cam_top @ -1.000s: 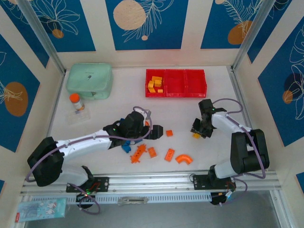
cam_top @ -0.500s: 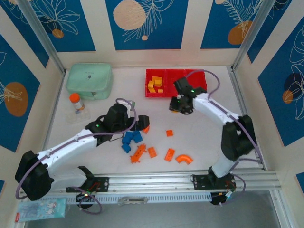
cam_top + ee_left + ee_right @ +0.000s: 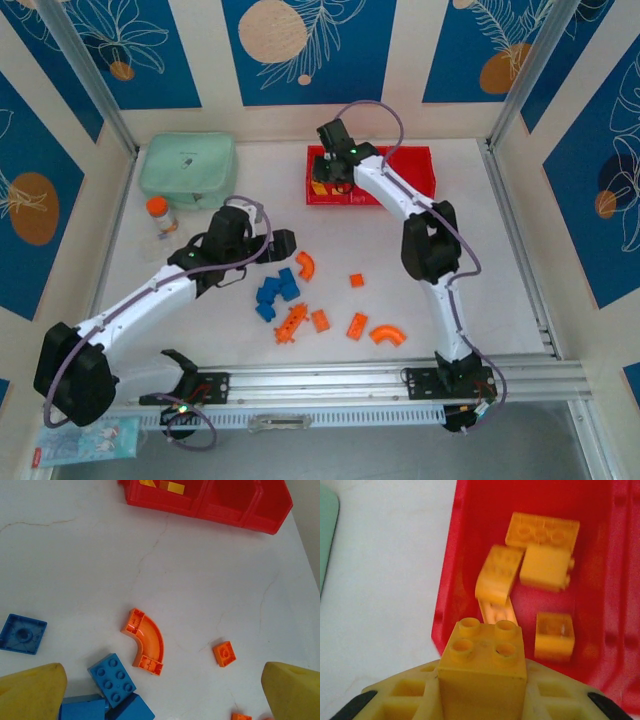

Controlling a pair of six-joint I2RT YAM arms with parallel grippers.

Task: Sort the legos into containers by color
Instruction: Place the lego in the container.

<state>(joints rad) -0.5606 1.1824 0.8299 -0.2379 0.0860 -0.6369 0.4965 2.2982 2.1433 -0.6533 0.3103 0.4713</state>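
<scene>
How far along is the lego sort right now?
Done: several yellow legos lie in the leftmost container. In hand: the right gripper holds another yellow brick just over its rim; the left gripper is open. Left: blue bricks and orange pieces on the table.

Mint-green case [image 3: 188, 170] near an orange-capped, perhaps clear, bottle [image 3: 158, 213]

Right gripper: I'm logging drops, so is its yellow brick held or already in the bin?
Held: the right gripper is shut on the yellow brick, studs up, by the red bin's rim.
</scene>
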